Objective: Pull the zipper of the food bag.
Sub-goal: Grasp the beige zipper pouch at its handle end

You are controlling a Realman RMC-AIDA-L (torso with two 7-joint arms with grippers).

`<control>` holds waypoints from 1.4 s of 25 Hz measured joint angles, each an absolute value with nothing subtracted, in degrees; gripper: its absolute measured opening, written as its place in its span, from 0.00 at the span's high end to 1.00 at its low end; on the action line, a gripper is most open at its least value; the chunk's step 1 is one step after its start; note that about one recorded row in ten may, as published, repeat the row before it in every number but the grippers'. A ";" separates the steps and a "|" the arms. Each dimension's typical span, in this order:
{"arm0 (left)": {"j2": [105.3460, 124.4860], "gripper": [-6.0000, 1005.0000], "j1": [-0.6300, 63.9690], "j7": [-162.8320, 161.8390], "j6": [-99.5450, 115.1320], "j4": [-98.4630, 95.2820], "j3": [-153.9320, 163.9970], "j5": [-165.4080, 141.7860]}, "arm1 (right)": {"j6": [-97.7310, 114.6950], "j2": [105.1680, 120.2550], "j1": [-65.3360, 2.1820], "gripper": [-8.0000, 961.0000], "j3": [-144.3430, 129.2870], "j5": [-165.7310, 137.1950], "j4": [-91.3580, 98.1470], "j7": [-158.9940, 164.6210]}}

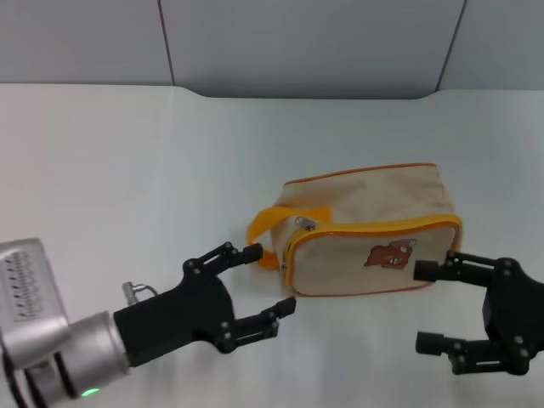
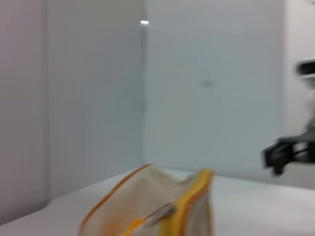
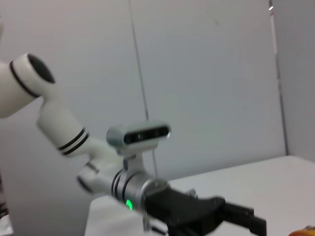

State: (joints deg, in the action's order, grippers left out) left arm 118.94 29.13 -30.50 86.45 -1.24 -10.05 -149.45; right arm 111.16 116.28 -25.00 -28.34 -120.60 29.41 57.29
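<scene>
Head view: we see the food bag [image 1: 370, 231] lying on the white table [image 1: 127, 170], bear face toward us, the zipper [image 1: 304, 224] near its handle end. The left gripper [image 1: 263, 280] hovers by that end, fingers spread wide. The right gripper [image 1: 429, 308] sits at the opposite end, likewise wide, holding nothing.
Left wrist view: we make out the bag's end, blurred.
Right wrist view: we see the left gripper far off.

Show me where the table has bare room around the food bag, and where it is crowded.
Bare table stretches left of the food bag and behind it to the wall. The near side is crowded: the open left gripper sits by the zipper end, and the open right gripper is by the bag's front right corner.
</scene>
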 joint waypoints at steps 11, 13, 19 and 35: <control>119.27 0.23 26.62 -19.41 69.25 15.08 -12.99 -144.63 | 112.05 116.29 -24.34 0.13 -25.48 -120.58 29.19 56.01; 119.26 0.23 26.41 -18.91 67.63 16.27 -14.11 -144.61 | 112.04 116.33 -24.34 0.13 -25.49 -120.58 29.18 55.79; 119.27 0.25 24.88 -13.42 58.94 22.67 -20.01 -144.56 | 111.75 116.55 -24.34 0.13 -25.49 -120.58 29.10 55.30; 119.27 0.41 26.86 -15.63 54.00 24.57 -21.31 -144.66 | 111.52 116.72 -24.63 0.13 -25.40 -120.58 29.09 54.82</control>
